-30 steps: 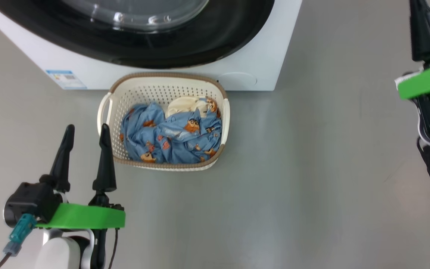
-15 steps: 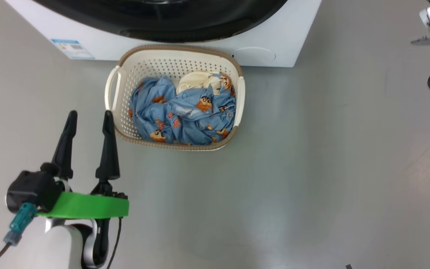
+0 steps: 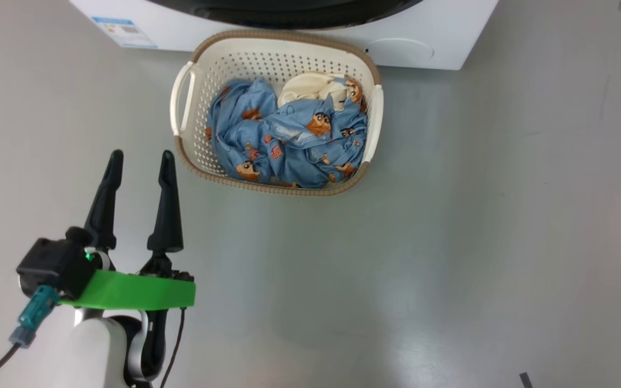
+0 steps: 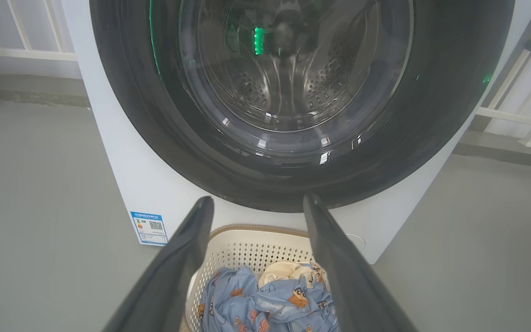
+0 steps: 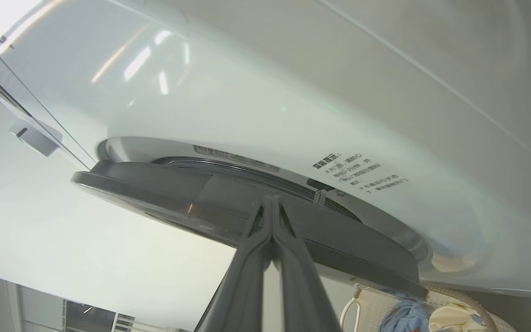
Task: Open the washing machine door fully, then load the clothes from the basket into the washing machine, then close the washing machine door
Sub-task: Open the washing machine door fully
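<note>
The basket (image 3: pixel 181 105) sits on the floor against the front of the washing machine (image 3: pixel 440 37), holding the blue printed and cream clothes (image 3: pixel 289 140). My left gripper (image 3: pixel 141 156) hovers left of the basket, open and empty. In the left wrist view the left gripper (image 4: pixel 258 201) points at the washing machine door (image 4: pixel 431 115), whose glass shows the steel drum; the basket (image 4: pixel 247 249) and clothes (image 4: pixel 270 304) lie below. In the right wrist view my right gripper (image 5: pixel 272 199) is shut, tips short of the edge of the door (image 5: pixel 178 189), seen side-on.
Grey floor (image 3: pixel 450 242) spreads right of and in front of the basket. A blue label (image 4: pixel 149 227) sticks to the machine's lower left corner. White railings (image 4: pixel 21 41) stand behind the machine on both sides.
The head camera has tilted down, so the basket and machine sit higher in the picture. The right gripper has moved out of the picture's top right. The left gripper stays open in place.
</note>
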You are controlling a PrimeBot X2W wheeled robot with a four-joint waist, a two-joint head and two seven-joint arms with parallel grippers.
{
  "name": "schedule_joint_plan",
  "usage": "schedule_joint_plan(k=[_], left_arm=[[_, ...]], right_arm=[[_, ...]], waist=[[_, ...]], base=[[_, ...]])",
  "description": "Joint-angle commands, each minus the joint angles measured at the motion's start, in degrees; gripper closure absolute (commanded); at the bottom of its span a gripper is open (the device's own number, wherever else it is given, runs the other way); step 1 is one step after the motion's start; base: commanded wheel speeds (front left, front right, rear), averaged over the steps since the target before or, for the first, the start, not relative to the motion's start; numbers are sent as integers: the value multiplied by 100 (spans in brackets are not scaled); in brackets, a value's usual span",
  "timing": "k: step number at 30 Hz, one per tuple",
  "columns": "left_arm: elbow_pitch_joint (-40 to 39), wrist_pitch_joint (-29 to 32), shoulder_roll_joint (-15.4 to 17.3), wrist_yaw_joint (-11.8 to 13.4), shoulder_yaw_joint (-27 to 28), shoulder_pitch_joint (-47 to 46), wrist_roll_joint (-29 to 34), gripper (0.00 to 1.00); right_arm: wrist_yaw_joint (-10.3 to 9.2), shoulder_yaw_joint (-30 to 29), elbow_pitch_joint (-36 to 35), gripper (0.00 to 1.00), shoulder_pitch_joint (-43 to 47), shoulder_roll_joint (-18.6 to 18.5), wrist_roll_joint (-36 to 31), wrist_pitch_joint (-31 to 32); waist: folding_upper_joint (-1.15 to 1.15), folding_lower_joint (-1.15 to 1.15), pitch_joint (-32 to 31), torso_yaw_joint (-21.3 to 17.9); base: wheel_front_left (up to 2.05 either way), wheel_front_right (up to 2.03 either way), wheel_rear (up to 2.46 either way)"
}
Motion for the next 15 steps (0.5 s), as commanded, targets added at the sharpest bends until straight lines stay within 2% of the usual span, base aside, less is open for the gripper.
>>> schedule_joint_plan(k=[1, 15], left_arm=[[-160, -36, 111, 62, 154, -95, -48, 0], [-127, -36, 111, 143, -18, -175, -274, 0]], right_arm=[[9, -22, -65, 100, -168, 76, 104, 127], [9, 98, 635, 100, -1190, 271, 280, 860]], waist=[[0, 0, 94, 92], [0, 0, 362, 367]], base=[[0, 0, 0], [0, 0, 0]])
